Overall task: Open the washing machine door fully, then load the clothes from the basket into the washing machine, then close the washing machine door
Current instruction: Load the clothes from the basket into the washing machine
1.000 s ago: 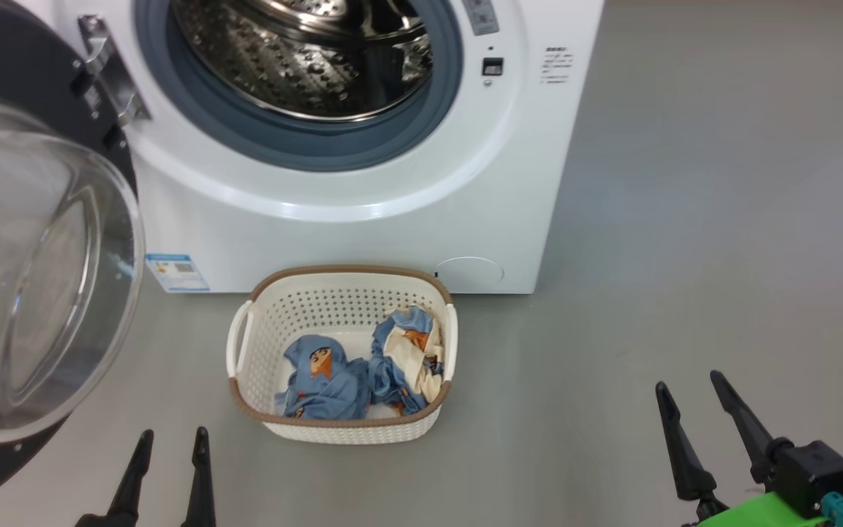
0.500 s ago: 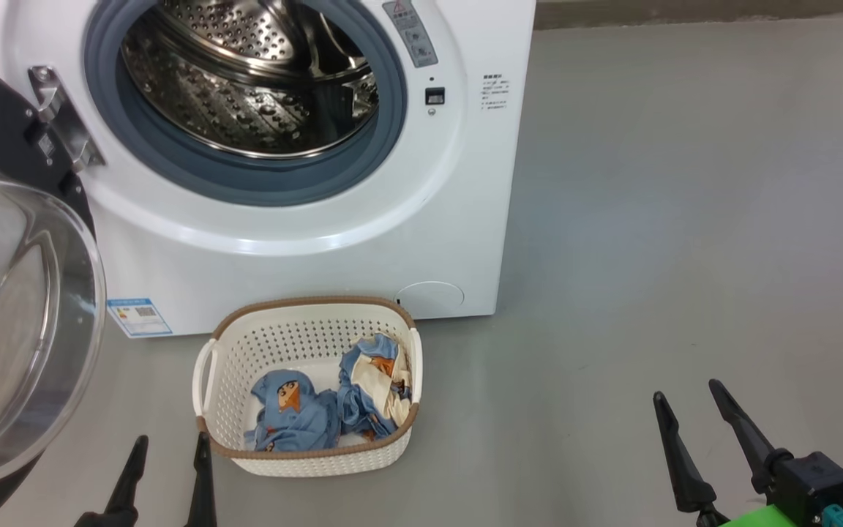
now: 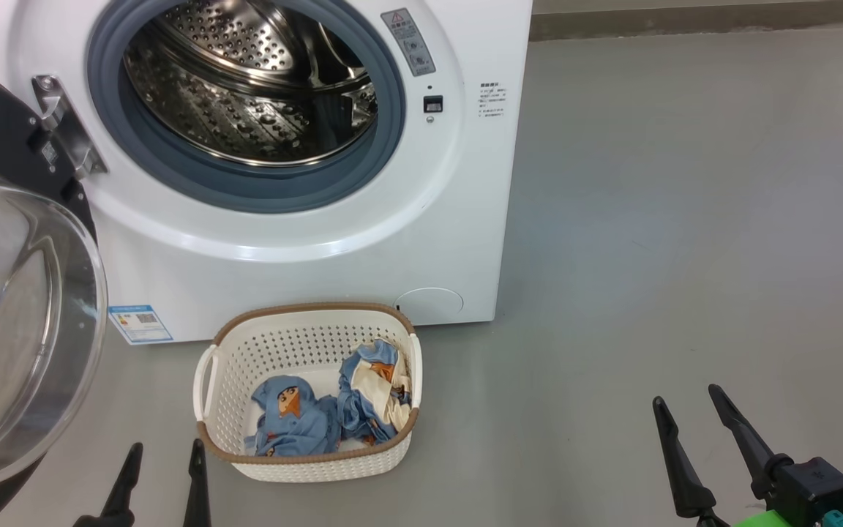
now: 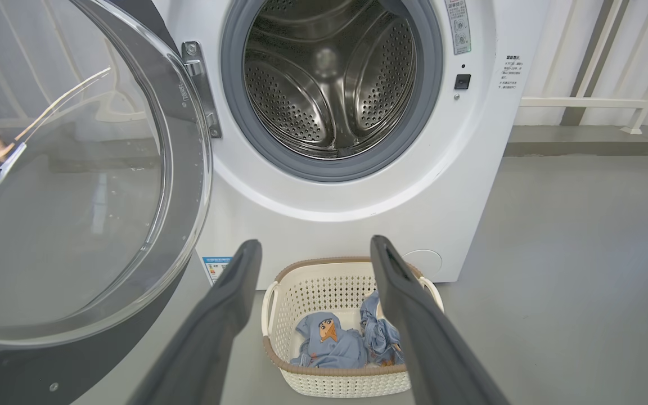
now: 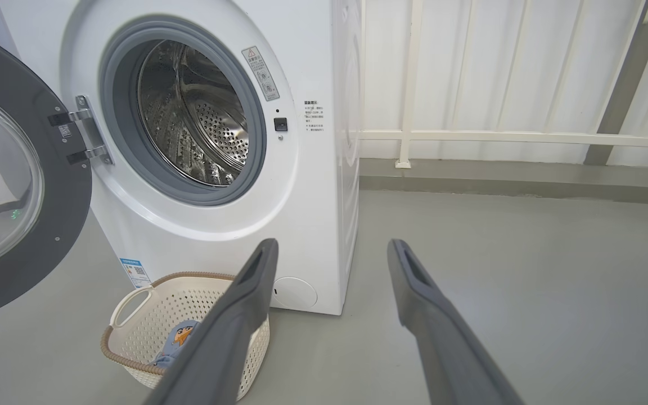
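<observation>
The washing machine (image 3: 304,249) stands on a grey floor (image 3: 685,219). In the right wrist view a white railing (image 5: 498,136) runs along a pale panelled wall behind and to the right of it. The washing machine door (image 3: 19,329) is swung out on its metal hinge (image 3: 63,128) to the left of the machine's opening, and its clear glass bowl bulges forward. It hangs near the left gripper (image 3: 165,443), on that gripper's outer side and apart from it. A blue energy sticker (image 3: 140,323) sits low on the machine's front at the left and a round filter cap (image 3: 429,305) low at the right. The basket (image 3: 304,461) stands on the floor just before the machine, below the opening and between those two marks. The left gripper is in front of the machine with its fingers spread and nothing between them, and its inner finger is just beside the basket's near left corner. In the left wrist view the basket shows between the two fingers. The right gripper (image 3: 686,393) is well to the right of the machine over the floor, fingers parted and holding nothing, well apart from the basket. The clothes (image 3: 297,424) lie in the basket: the blue piece with the cartoon face on the left, the cream-and-orange one bunched against the right wall. Inside the grey-blue gasket (image 3: 246,190), the drum (image 3: 246,95) shows bare perforated steel.
</observation>
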`<state>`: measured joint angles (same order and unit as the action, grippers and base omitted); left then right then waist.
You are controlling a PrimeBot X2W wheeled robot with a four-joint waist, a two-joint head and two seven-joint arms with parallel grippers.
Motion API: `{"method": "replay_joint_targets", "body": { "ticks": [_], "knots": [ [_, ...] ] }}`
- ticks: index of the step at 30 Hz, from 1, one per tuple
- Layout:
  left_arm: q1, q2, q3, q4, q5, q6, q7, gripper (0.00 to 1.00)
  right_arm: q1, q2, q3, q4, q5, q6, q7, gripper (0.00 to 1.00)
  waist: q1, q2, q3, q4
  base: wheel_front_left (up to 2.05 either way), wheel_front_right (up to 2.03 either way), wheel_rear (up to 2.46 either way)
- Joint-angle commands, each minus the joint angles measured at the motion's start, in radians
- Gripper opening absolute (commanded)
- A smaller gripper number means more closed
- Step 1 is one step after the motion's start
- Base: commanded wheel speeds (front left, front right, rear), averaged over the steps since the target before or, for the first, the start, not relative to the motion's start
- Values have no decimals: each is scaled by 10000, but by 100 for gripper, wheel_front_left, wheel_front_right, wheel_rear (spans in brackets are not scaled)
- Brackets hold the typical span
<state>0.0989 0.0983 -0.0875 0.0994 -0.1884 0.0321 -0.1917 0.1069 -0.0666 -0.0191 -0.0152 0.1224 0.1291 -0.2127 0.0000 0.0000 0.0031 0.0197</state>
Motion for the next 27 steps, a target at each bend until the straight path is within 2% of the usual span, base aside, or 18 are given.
{"method": "replay_joint_targets", "body": {
  "ticks": [1, 20, 27],
  "knots": [
    [-230, 176, 325, -291, -128, 96, 1, 100, -152, -54, 195, -274, -77, 16, -20, 100, 0, 0, 18, 13, 0, 0, 0],
    [-320, 294, 268, -260, -175, 241, -157, 100, -210, -32, 172, -177, -54, 16, -73, 100, 0, 0, 89, 21, 1, -1, 0],
    [-338, 287, 256, -197, -179, 403, -112, 100, -208, -30, 178, -165, -36, 16, -97, 100, 0, 0, 68, 38, 69, -69, 0]
  ]
}}
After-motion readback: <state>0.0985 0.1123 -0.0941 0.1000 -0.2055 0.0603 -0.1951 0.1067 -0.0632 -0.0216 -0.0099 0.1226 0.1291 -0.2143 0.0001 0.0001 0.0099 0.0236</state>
